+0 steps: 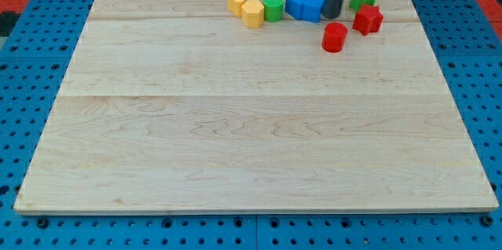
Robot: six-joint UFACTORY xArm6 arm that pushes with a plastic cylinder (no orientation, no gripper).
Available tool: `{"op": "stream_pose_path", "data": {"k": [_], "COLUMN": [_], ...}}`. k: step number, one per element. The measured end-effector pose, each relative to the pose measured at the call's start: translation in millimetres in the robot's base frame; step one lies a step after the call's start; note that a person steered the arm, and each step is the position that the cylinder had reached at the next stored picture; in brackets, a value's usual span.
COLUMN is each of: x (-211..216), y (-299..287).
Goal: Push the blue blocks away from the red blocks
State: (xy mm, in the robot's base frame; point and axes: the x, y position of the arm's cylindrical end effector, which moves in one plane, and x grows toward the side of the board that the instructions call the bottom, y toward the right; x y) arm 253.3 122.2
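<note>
One rod, no jaws to open or close: my tip [335, 15] sits against the right edge of the blue block [304, 5], between it and the red cylinder [334, 37] and red star [367, 19], so a leftward push along the desk [235, 125] separates them.

Rod upright; my tip [332, 15] down on the surface — near the view's top.
</note>
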Motion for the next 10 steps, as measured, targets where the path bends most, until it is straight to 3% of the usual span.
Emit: {"op": "stream_pose_path", "data": {"k": [3,4,5,6,7,8,10], "x": [26.8,59.8,114.0,91.5,25.7,-19.1,-25.8], "y": [60.2,47.5,95.1,149.3,178.4,170.5,84.5]}}
